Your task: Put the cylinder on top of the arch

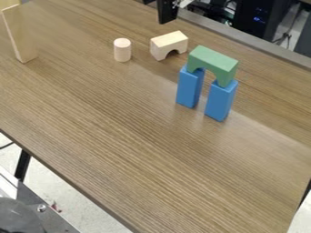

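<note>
The green arch (213, 62) bridges two upright blue blocks (221, 100), its opening facing down. The wooden cylinder (122, 50) stands on end on the table (139, 132), to the left of the green arch in the camera view, with a plain wooden arch (169, 44) between them, apart from both. The black gripper (166, 12) is at the view's top edge, beyond the green arch and up to its left; its pincer is apart. A tall, pale wooden piece (19, 36) stands well to the left of the green arch.

The step in hand seems to be getting to the cylinder, since the pick-up is not yet done. The next move calls for bringing the gripper over the cylinder, lowering it with room on both sides, and closing on it without nudging the plain arch. The task does not say which arch is meant (the green one, raised on its supports, seems likelier), and placing it there would need a gentle, level, centred release.
</note>
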Action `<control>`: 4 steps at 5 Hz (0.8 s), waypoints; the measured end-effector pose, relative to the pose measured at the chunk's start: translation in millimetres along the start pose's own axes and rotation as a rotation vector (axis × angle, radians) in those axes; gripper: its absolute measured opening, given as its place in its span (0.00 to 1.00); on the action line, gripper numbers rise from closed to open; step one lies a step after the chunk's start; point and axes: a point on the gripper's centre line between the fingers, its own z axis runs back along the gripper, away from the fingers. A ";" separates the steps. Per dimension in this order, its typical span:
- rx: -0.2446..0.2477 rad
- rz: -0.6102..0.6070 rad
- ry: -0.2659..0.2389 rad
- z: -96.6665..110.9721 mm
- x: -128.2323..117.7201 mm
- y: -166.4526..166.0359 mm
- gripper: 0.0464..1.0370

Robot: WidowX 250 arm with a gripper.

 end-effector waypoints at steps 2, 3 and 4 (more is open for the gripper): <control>-0.028 0.011 0.052 -19.5 -7.6 -3.0 0.96; -0.006 0.066 0.088 -30.4 -12.9 8.7 0.96; 0.020 0.102 0.108 -30.5 -26.1 24.1 0.96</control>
